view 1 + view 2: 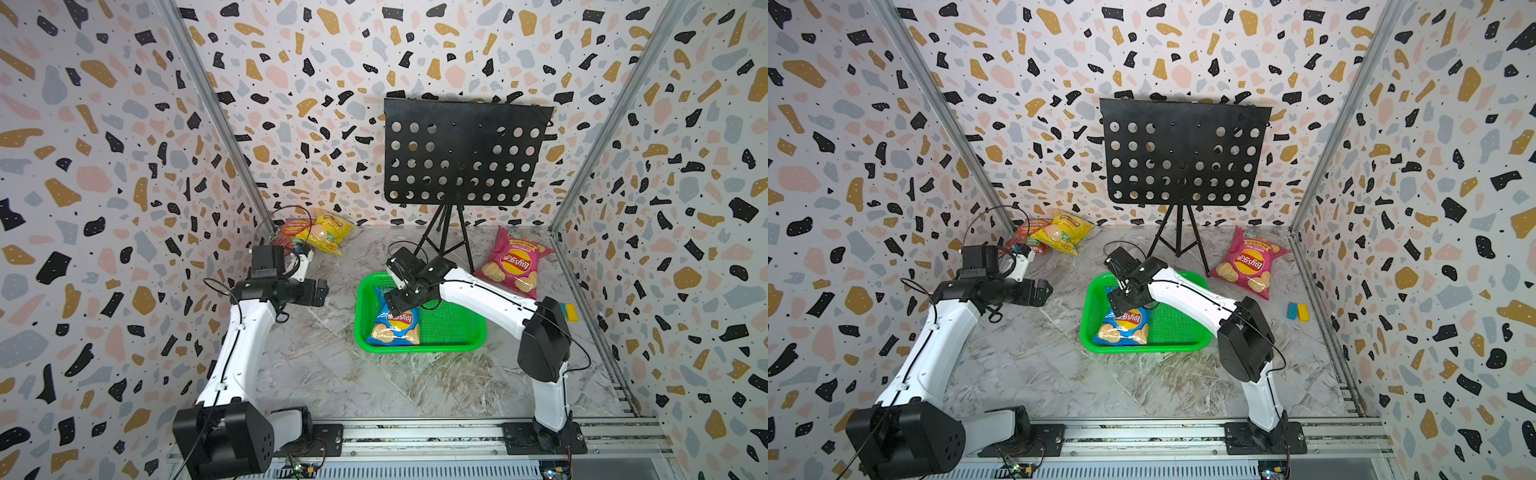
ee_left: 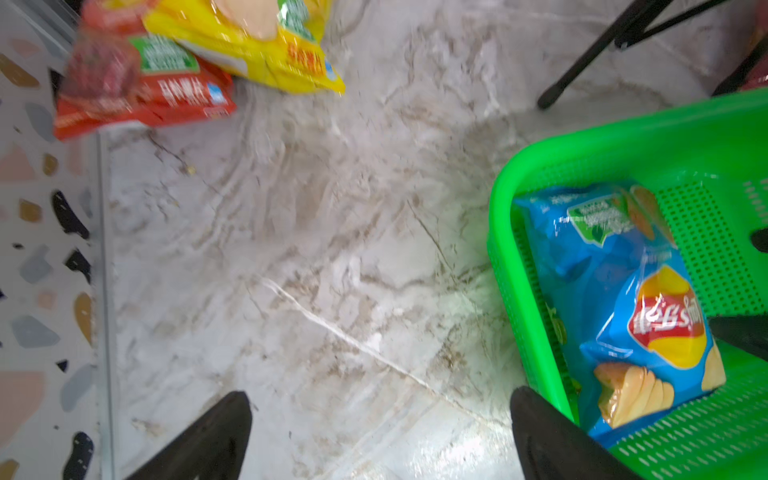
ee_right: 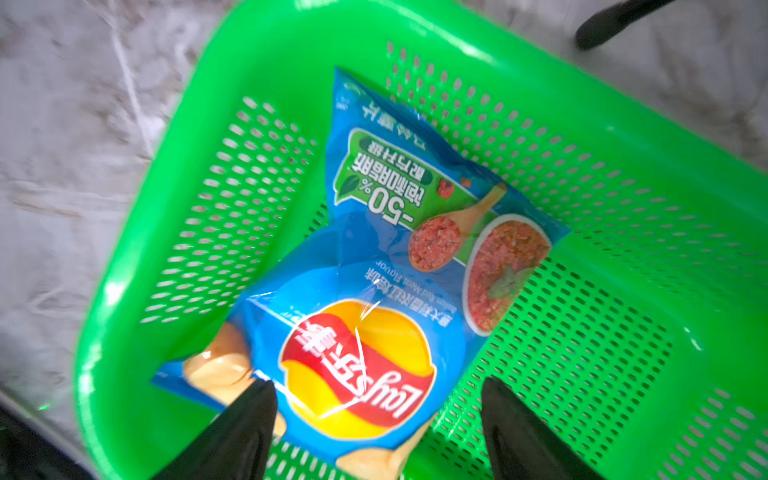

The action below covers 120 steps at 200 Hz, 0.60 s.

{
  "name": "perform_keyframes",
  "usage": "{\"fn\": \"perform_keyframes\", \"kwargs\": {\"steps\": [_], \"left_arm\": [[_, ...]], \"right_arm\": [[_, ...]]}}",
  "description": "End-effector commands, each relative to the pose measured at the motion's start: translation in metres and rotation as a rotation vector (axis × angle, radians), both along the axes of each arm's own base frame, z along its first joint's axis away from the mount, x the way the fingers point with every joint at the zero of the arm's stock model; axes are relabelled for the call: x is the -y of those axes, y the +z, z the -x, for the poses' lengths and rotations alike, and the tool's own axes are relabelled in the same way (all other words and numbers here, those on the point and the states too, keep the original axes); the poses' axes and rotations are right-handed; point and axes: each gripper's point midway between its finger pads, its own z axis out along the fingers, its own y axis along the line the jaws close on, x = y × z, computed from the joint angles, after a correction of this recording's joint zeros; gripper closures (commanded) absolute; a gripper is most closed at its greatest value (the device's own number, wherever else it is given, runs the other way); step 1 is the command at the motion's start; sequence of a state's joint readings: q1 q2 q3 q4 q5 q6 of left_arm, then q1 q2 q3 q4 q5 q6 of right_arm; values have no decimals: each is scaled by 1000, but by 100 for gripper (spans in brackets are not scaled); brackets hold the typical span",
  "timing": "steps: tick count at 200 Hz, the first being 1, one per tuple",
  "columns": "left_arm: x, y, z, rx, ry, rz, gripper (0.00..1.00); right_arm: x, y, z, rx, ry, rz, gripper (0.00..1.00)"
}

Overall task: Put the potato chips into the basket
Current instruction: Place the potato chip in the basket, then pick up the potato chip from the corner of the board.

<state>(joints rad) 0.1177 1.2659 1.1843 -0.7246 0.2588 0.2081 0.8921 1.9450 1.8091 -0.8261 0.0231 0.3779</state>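
The blue bag (image 1: pixel 395 322) lies flat in the basket (image 1: pixel 453 328), toward its left end. The right wrist view shows what the top views hide: the right gripper (image 3: pixel 376 384) hangs just above it, jaws spread, clasping nothing. The left gripper (image 2: pixel 378 399) gapes wide over the marble surface (image 2: pixel 332 249). The red bag (image 1: pixel 286 232) and yellow bag (image 1: pixel 328 230) sit in the far left corner, and the pink bag (image 1: pixel 513 262) lies beside the music stand (image 1: pixel 461 153).

Red bag (image 1: pixel 291 227) partly under yellow bag (image 1: pixel 328 232)

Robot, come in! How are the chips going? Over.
Left pincer, right pincer open. Blue bag in basket; red bag, yellow bag, pink bag outside. Stand leg beside pink bag.
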Motion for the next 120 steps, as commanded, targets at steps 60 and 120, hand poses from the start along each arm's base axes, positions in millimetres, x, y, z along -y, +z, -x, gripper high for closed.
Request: {"fn": "perform_keyframes", "kwargs": {"steps": [60,120], "left_arm": [[-18,4,-107,26,105,49,9],[0,-15,-189,15,-68,-189,12]], "right_arm": [[42,122,31,177,-40,-229,18],[81,109,60,163,-59,-220,18]]}}
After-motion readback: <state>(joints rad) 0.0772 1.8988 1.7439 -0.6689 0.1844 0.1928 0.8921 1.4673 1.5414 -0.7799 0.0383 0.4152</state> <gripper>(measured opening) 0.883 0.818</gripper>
